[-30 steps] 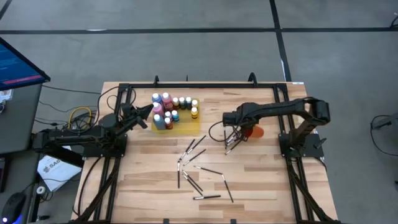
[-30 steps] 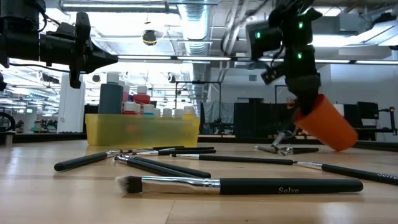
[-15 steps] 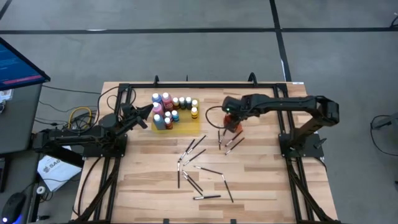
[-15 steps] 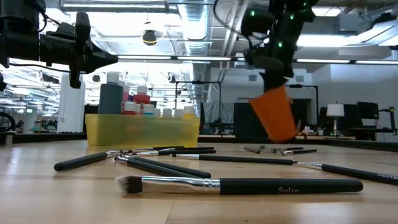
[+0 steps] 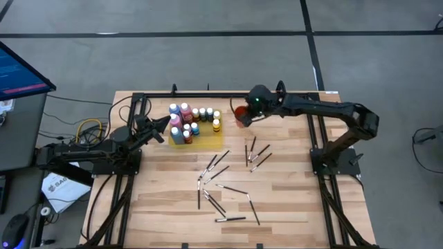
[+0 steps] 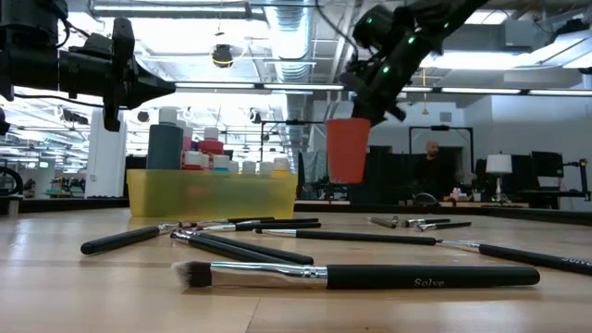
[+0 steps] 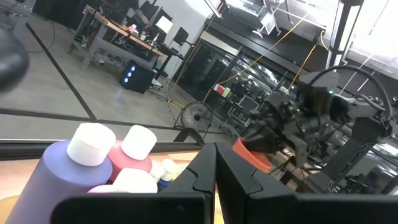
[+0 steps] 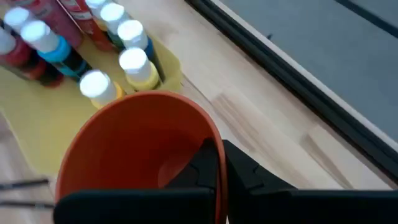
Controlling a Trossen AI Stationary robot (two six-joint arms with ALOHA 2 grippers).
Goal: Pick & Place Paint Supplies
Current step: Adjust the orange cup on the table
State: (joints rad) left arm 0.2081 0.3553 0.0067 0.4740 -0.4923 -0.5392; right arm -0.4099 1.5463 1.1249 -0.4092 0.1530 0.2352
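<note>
Overhead looks straight down, low looks level across the table (image 6: 111, 296), both sharing its scattered brushes (image 5: 223, 187).

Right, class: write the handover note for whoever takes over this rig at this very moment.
Right claw: shut on the rim of the orange cup, held above the table's far side, right of the yellow bin.
Left claw: shut, empty, hovering left of the paint bottles.
Bottles stand in the bin.
Brushes lie scattered mid-table.
Left: no brush is in the cup yet.

Orange cup (image 6: 348, 149) aloft in right tool (image 6: 363, 109) — brushes (image 6: 361, 274) strewn below.
</note>
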